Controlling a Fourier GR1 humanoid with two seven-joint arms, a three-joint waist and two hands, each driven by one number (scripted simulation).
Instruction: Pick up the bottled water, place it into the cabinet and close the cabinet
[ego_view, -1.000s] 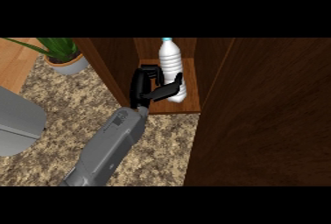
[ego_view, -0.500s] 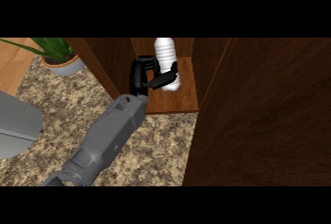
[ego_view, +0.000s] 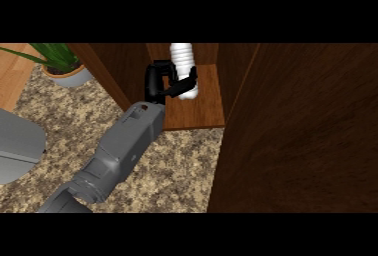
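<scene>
We see our left hand (ego_view: 161, 82) closed around the bottle (ego_view: 182, 55): the palm lies against its left side and the fingers (ego_view: 190, 79) curl across its front. The bottle is white and ribbed. We cannot read any print on it, and the hand covers much of its lower half. Its top is cut off at the upper edge of the view, so the cap does not show.

Hand and bottle are both inside the open cabinet (ego_view: 201, 107), above its wooden floor. Only a rounded bit of the bottle's base peeks out below the fingers, and we cannot tell whether it rests on the wood or hangs just over it.

Right of the hand the dark door (ego_view: 303, 135) stands open and fills that side, hiding whatever lies behind it. The grey forearm (ego_view: 122, 145) runs back from the hand, down and to the left, over the speckled rug (ego_view: 184, 160).

Far left of the hand stands a potted plant (ego_view: 60, 60), its leaves clipped by the edge. Below it a grey shape (ego_view: 18, 145) is cut off at the left edge, and we cannot make out what it is.
</scene>
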